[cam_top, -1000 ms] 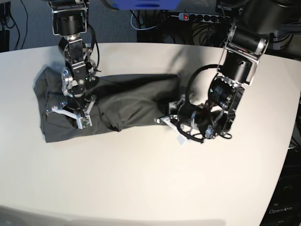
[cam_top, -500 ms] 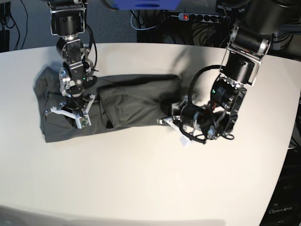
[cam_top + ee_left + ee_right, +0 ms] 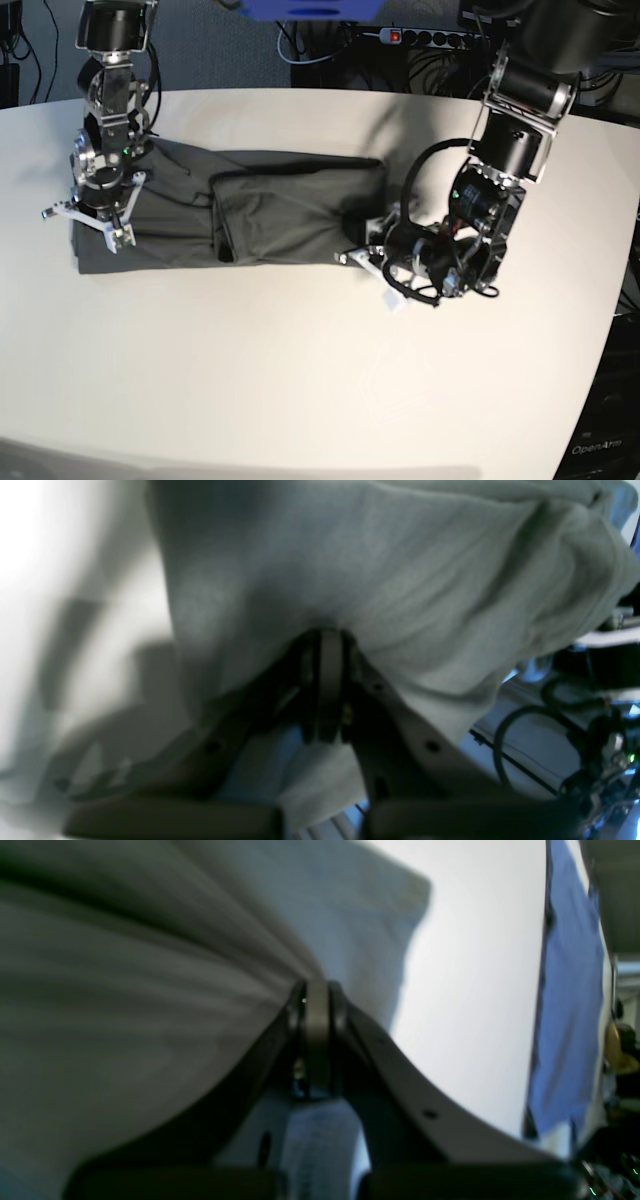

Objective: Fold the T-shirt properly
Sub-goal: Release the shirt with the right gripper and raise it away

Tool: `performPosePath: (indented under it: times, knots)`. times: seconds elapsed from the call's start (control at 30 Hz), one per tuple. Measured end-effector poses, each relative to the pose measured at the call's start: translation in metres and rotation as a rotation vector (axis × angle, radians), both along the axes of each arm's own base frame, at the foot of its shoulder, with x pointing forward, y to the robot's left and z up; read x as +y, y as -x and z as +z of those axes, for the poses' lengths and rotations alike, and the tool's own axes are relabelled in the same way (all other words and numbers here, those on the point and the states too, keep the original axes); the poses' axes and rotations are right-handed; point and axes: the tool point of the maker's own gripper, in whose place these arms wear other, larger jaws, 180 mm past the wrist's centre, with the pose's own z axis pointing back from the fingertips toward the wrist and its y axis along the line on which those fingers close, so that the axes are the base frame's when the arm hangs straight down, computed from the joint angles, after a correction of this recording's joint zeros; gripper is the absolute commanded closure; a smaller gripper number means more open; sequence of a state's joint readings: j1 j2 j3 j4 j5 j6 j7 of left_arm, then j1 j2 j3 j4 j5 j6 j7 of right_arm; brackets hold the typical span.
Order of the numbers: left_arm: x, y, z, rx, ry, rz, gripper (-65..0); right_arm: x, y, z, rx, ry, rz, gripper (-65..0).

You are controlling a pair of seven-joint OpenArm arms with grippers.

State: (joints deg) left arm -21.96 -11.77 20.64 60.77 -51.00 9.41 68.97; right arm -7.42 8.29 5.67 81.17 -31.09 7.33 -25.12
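Observation:
The dark charcoal T-shirt (image 3: 280, 210) lies stretched into a long band across the white table (image 3: 300, 380), with one folded layer on top near its middle. At the band's left end in the base view, my right gripper (image 3: 88, 225) is shut on the cloth. The right wrist view shows its closed tips (image 3: 316, 987) pinching taut T-shirt fabric (image 3: 125, 990). My left gripper (image 3: 352, 255) is shut on the band's right lower corner. In the left wrist view its tips (image 3: 327, 635) are buried in the T-shirt (image 3: 375, 570).
A power strip (image 3: 420, 37) and cables lie beyond the table's far edge. A blue object (image 3: 310, 8) hangs at the top centre. A dark cabinet (image 3: 610, 420) stands past the table's right edge.
My right gripper has moved left and slightly back with the cloth, pulling the bunched left end out into a flatter band. The left gripper has hardly moved.

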Motion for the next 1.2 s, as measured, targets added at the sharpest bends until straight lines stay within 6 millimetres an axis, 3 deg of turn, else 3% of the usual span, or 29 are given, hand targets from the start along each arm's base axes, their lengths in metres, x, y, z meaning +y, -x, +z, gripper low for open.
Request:
performPosePath:
  times: [0.1,0.3,0.4,0.57,0.73,0.93,1.07,1.2]
  knots:
    - [0.001,-0.002,0.0,-0.008,-0.007,0.002,-1.9,-0.008,0.01,0.018,0.004,0.04,-0.031,-0.1]
    - [0.001,-0.001,0.0,-0.003,-0.004,0.004,-1.9,0.003,-0.011,0.056,-0.011,0.054,0.057,-0.1]
    - [0.0,-0.002,0.0,-0.01,-0.003,0.008,-1.9,-0.005,-0.014,0.076,-0.034,0.099,0.073,-0.1]
    - [0.001,-0.001,-0.001,-0.006,-0.007,0.004,-1.9,-0.005,-0.018,0.08,0.1,0.131,0.193,-0.1]
    - [0.001,-0.001,0.0,-0.007,-0.005,0.005,-1.9,-0.026,-0.027,0.098,0.199,0.199,0.241,-0.1]
    - [0.001,-0.002,0.0,-0.008,-0.004,0.007,-1.9,-0.057,-0.051,0.134,0.103,0.213,0.141,-0.4]
    - [0.001,-0.002,0.0,-0.008,-0.005,0.007,-1.9,-0.073,-0.054,0.13,0.108,0.179,0.084,-0.1]
    - [0.002,-0.002,0.0,-0.007,-0.006,0.006,-1.9,-0.076,-0.055,0.125,0.079,0.143,0.027,-0.1]
